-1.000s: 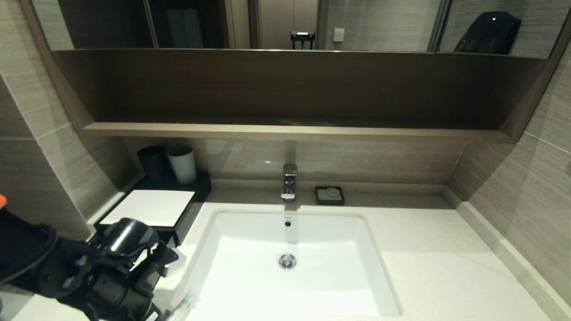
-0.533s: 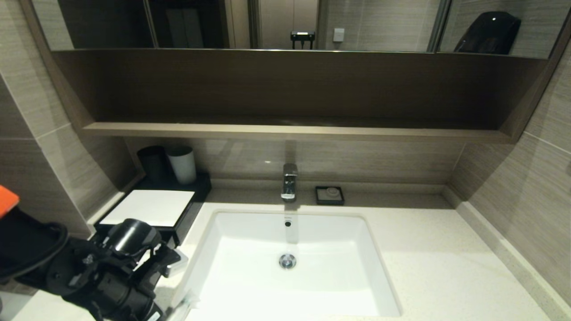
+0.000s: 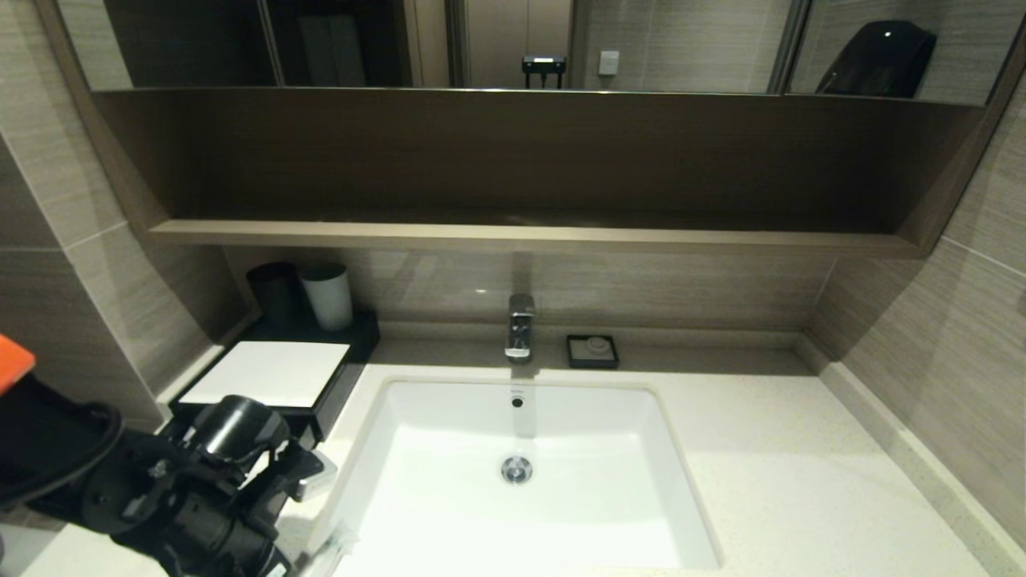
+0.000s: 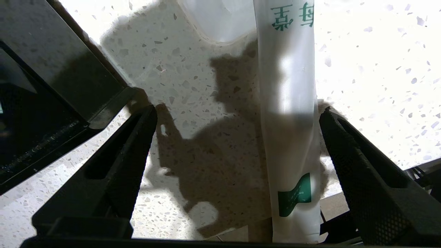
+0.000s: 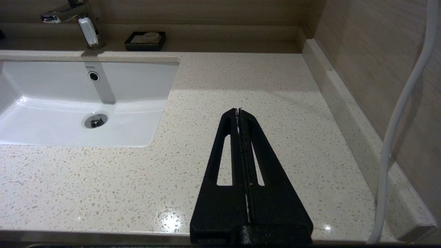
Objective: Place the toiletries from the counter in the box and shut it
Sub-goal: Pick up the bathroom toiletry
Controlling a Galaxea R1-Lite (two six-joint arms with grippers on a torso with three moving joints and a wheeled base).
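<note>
A bathroom: a white sink (image 3: pixel 449 513) sits in a speckled stone table (image 3: pixel 769 449) under a chrome tap (image 3: pixel 519 327), mirror (image 3: pixel 513 40) above, tiled walls.

Two cups, one black (image 3: pixel 275 292) and one white (image 3: pixel 327 296), upper left of the head frame. One box (image 3: pixel 272 373), one sink (image 3: pixel 521 473), one faucet (image 3: pixel 520 324), one soap dish (image 3: pixel 592 351). One packet (image 4: pixel 289 113) visible between two grippers' worth of views

Light falls from above, glaring on the counter (image 4: pixel 379 51) at two o'clock. The left gripper (image 4: pixel 237 120) casts a hard shadow there.
</note>
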